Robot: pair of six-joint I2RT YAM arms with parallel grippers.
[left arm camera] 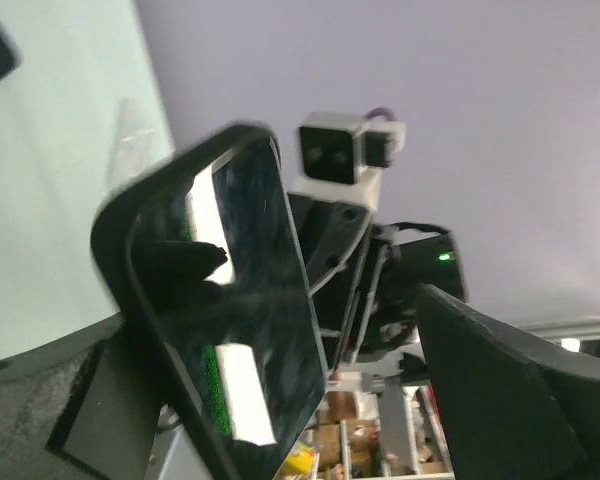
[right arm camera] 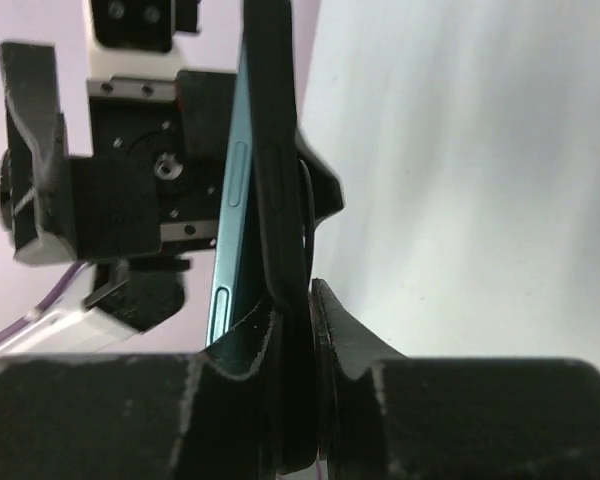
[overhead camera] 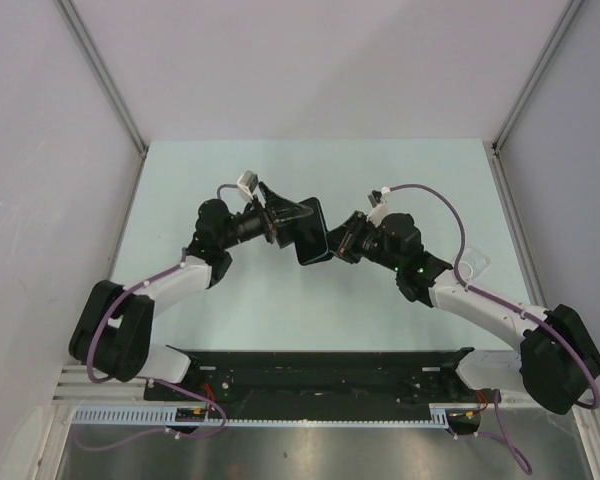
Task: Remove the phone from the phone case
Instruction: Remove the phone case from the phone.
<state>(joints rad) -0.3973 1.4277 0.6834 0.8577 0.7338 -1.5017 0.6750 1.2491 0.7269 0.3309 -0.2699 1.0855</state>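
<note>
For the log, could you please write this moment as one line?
left gripper: open | right gripper: shut on case edge | phone: partly out of case, held aloft

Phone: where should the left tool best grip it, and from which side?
Probably the phone at its free end, pinched across the flat faces, coming from the left arm's side: the right tool clamps the case at the opposite end, and the left tool stands open there.

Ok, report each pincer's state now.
Left pincer: open, holding nothing.
Right pincer: closed on the phone's case.
</note>
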